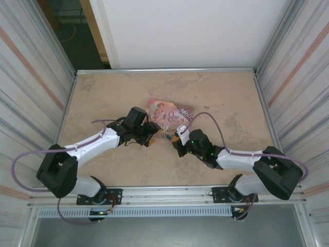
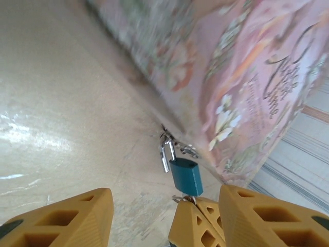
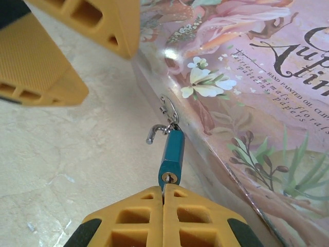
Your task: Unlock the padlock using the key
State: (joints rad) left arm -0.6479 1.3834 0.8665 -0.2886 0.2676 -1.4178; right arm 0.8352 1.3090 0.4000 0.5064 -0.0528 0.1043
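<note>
- We see the right gripper shut, its fingers pressed together, tips right at the keyhole end of the padlock; whether they pinch anything we cannot tell
- The padlock sits against the side of the tin, hooked to its clasp; one end of the shackle stands free of the body
- The left gripper gapes wide, holding nothing, near the padlock

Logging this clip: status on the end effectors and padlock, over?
Left end effector open, short of padlock. Right end effector shut by its keyhole. Shackle looks swung open, hooked on clasp of tin tight alongside.
</note>
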